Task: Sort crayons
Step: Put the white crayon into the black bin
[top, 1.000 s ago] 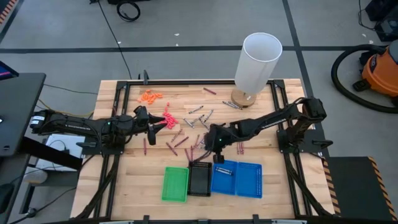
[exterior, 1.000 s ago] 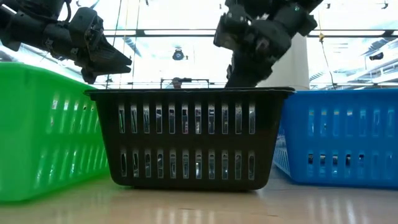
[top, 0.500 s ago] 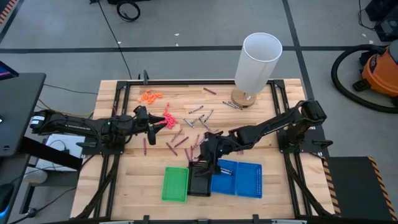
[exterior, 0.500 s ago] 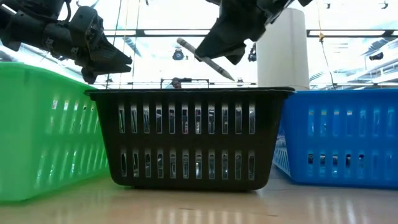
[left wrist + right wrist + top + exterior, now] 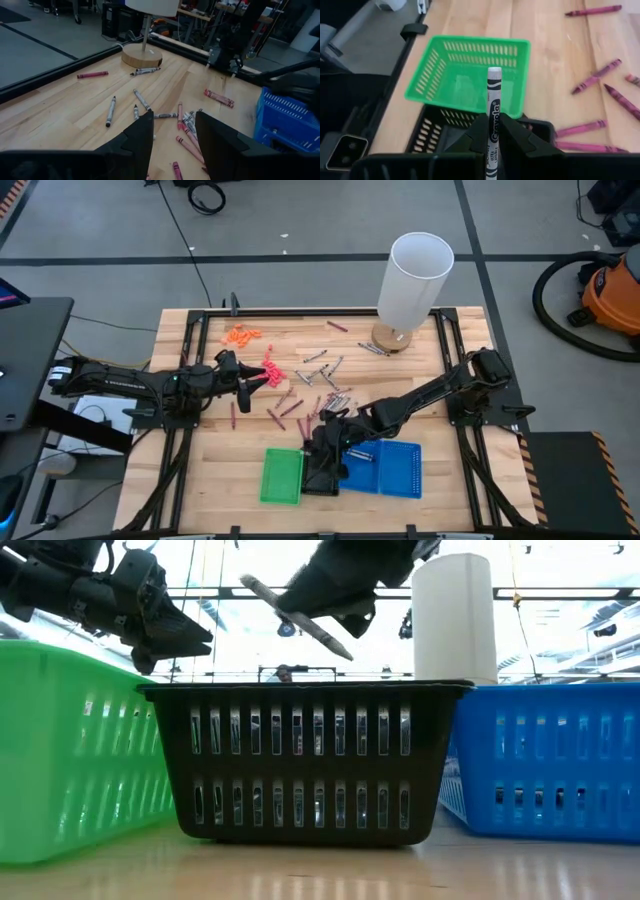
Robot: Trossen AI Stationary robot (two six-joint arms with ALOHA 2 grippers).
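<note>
Right gripper (image 5: 492, 131) pinching grey crayon (image 5: 493, 100) above black basket (image 5: 432, 131); we reckon it's light, stiff, snappable, so grip mid-wrapper. Left gripper (image 5: 174, 131) spread.

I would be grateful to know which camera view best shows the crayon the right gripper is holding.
The right wrist view: the grey crayon stands pinched in the right gripper, label readable, above the black basket. The low view shows it as a tilted stick over the basket; in the high view the arm hides it; the left wrist view misses it.
</note>
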